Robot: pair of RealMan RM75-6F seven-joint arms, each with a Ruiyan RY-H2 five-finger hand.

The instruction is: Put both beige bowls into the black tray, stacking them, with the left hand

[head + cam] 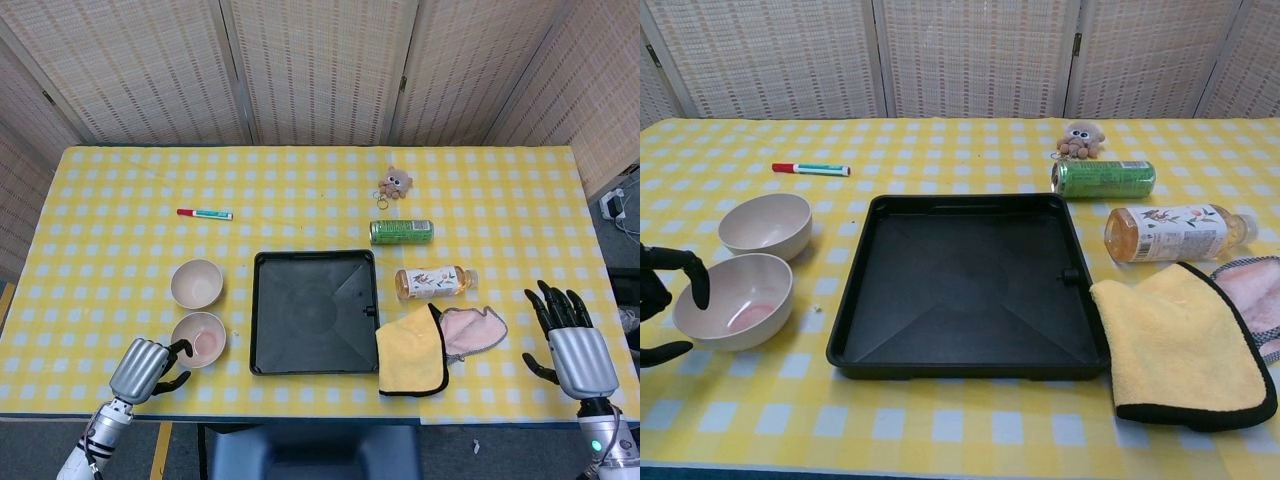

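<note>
Two beige bowls sit left of the black tray [314, 311] [965, 290]: the far bowl [196, 283] [766, 224] and the near bowl [199, 339] [734, 299], which has a pink smear inside. My left hand [148, 368] [662, 300] is at the near bowl's left rim, fingers apart and curved around its side, holding nothing that I can see. My right hand [570, 340] hovers at the table's right front edge, fingers spread and empty; the chest view does not show it.
A red-capped marker [204, 213] lies at the back left. Right of the tray are a green can [401, 231], a tea bottle [434, 282], a yellow cloth [411, 354], a pink cloth [471, 329] and a small plush toy [395, 183].
</note>
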